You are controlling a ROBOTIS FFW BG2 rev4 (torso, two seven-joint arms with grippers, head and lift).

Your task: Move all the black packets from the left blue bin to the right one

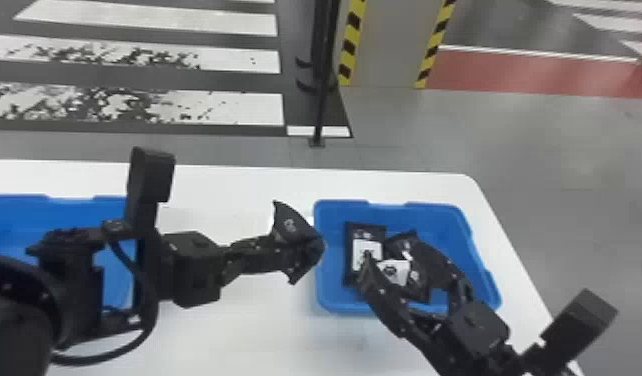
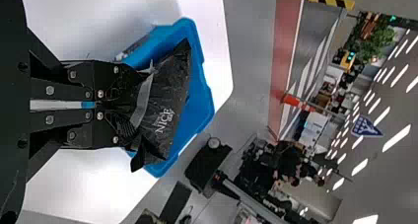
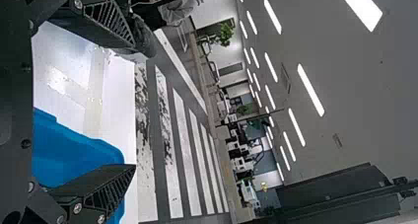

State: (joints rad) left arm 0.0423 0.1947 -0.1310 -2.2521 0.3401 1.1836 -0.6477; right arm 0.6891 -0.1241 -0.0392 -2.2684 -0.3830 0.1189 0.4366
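Grey floor (image 1: 610,175) with white stripes (image 1: 245,107) lies past the far edge of the white table (image 1: 245,185) in the head view. The left bin (image 1: 15,205) sits by the far edge on the left side, partly behind the left arm (image 1: 195,270); whether it contains packets I cannot tell. Nearer the far right corner is the right bin (image 1: 330,295), with at least 2 black packets (image 1: 351,231) inside, white labels up. The left gripper (image 1: 305,245) has a black packet (image 1: 290,225) near that bin's left rim, and the right gripper (image 1: 389,252) is over the bin

In the left wrist view, the left gripper (image 2: 130,104) has its 2 fingers closed on the black packet, with the blue bin behind it

In the right wrist view, the right gripper (image 3: 134,105) is released, its 2 fingers wide apart and nothing between them
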